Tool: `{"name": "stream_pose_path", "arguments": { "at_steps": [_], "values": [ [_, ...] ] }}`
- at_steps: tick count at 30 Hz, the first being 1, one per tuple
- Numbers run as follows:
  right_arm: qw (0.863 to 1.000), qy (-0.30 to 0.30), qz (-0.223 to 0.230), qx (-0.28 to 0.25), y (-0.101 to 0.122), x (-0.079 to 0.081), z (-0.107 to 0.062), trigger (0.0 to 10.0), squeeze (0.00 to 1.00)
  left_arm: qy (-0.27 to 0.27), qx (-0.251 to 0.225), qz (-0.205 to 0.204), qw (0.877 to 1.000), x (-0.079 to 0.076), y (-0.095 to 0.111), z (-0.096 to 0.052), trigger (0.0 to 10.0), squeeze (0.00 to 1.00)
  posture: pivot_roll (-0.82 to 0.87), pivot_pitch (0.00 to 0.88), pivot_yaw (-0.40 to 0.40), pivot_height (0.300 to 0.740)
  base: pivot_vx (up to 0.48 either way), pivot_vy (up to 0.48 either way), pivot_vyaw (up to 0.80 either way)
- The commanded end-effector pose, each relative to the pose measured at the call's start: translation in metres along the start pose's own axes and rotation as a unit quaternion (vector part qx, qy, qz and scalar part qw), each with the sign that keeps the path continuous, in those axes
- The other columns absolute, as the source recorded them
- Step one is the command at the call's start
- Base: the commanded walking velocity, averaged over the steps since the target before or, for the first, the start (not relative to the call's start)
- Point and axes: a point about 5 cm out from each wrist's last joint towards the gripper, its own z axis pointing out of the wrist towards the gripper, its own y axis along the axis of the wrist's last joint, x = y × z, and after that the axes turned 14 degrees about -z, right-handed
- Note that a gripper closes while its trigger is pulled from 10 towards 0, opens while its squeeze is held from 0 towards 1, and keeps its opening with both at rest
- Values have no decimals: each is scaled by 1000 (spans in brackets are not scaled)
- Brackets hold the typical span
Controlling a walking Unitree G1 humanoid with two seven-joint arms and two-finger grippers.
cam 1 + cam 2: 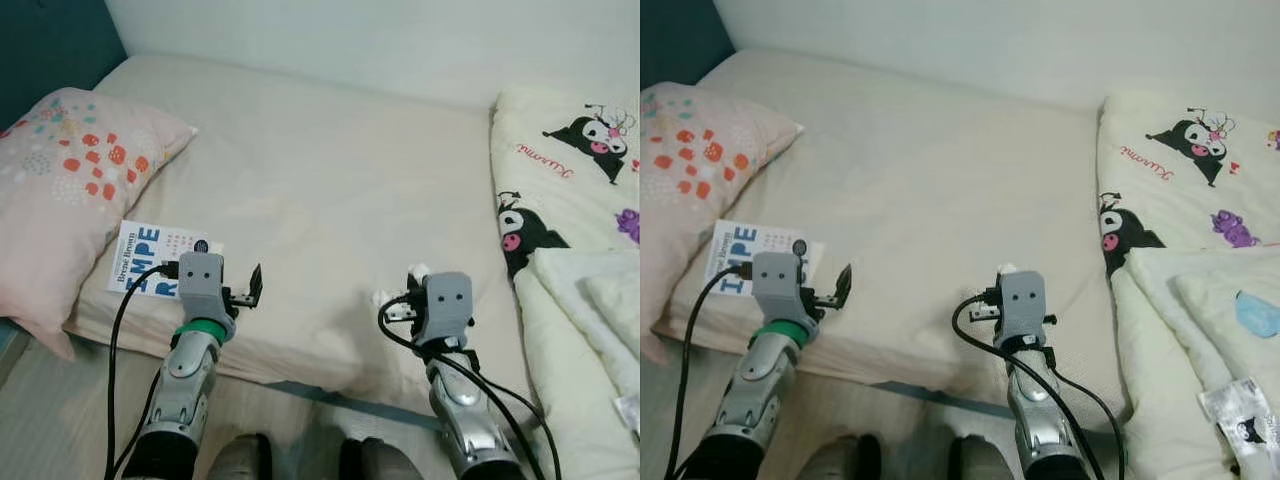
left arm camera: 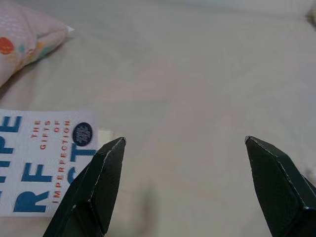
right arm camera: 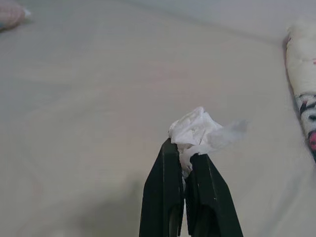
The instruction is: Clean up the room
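Observation:
My right gripper point(image 3: 183, 150) is shut on a crumpled white tissue point(image 3: 197, 129), held just above the beige bed sheet point(image 1: 330, 200) near the bed's front edge. The tissue point(image 1: 417, 271) peeks out past the wrist in the eye views. My left gripper point(image 2: 185, 143) is open with nothing between its fingers, hovering over the sheet beside a white book point(image 1: 150, 257) with blue letters. The book point(image 2: 42, 158) lies flat by the pillow, close to one finger point(image 2: 101, 177).
A pink dotted pillow point(image 1: 60, 180) lies at the bed's left. A cream blanket with cartoon prints point(image 1: 570, 200) and folded bedding point(image 1: 600, 310) cover the right side. A printed cloth label point(image 1: 1238, 408) rests on the blanket's front corner. A white wall runs behind the bed.

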Motion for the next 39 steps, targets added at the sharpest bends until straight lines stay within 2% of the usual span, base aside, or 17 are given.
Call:
{"name": "stream_pose_path", "arguments": {
  "at_steps": [1,2,5,12,19,26,31,34,39],
  "values": [
    [997,26,18,63,-24,11,-12,10000,0,1,47,2,999,4,-21,-10,10000,0,22,94,46,740,0,0,0],
    [995,40,25,89,-33,16,-16,10000,0,6,60,6,998,7,-28,-14,10000,0,22,89,49,740,0,0,0],
    [992,54,30,111,-42,21,-21,10000,0,14,73,11,997,11,-36,-19,10000,0,22,81,49,740,0,0,0],
    [993,65,14,99,-40,23,-19,10000,0,23,77,5,997,13,-39,-20,10000,0,23,84,36,740,0,0,0],
    [993,79,4,82,-35,27,-11,10000,0,26,81,2,996,10,-40,-20,10000,0,41,81,42,740,0,0,800],
    [994,74,15,80,-32,31,-7,10000,0,22,89,1,996,17,-41,-25,10000,0,58,55,62,740,0,0,800],
    [993,78,27,79,-28,33,0,10000,0,9,106,6,994,16,-39,-20,10000,0,74,87,56,740,0,0,800],
    [993,79,30,79,-28,34,1,10000,0,30,118,1,993,20,-41,-19,10000,0,73,87,57,740,0,0,800],
    [994,76,30,78,-29,32,-1,10000,0,57,122,20,991,26,-43,-21,10000,0,65,100,49,740,0,0,800]
  ]
}}
